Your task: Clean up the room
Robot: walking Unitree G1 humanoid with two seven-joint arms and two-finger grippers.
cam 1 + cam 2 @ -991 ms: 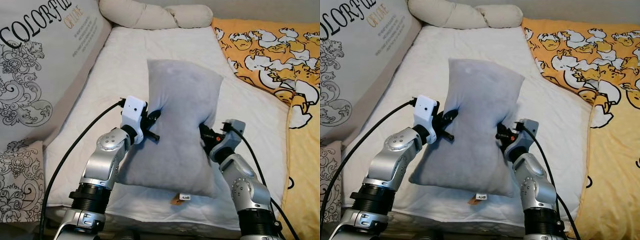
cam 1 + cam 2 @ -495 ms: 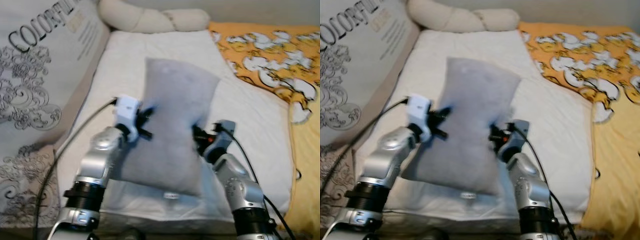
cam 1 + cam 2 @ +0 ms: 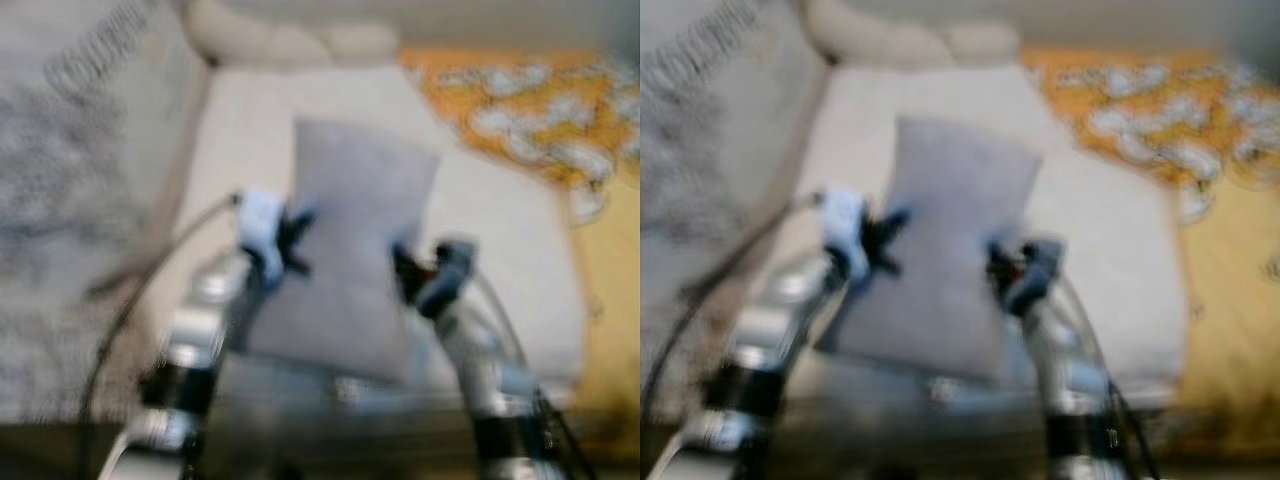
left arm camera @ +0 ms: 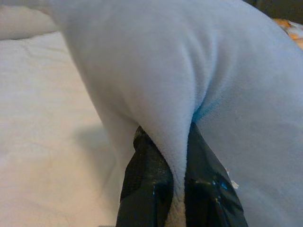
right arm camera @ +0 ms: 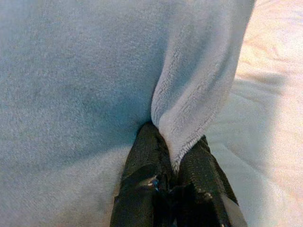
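Observation:
A grey plush pillow (image 3: 350, 250) hangs above the white bed (image 3: 240, 130), held on both sides. My left gripper (image 3: 297, 235) is shut on its left edge, where the two black fingers (image 4: 147, 184) pinch a fold of grey fabric (image 4: 182, 142). On the pillow's right edge my right gripper (image 3: 402, 268) is shut too, its fingers (image 5: 147, 179) clamping a seam fold (image 5: 189, 123). The head views are heavily blurred.
The white mattress (image 3: 1110, 240) runs ahead, with a cream bolster (image 3: 290, 40) at its far end. A large printed cushion (image 3: 80, 160) leans along the left. An orange patterned blanket (image 3: 560, 110) covers the right side.
The whole picture has grown blurred and shifted, so the camera is moving. Both grippers keep their hold on the pillow, which stays between them.

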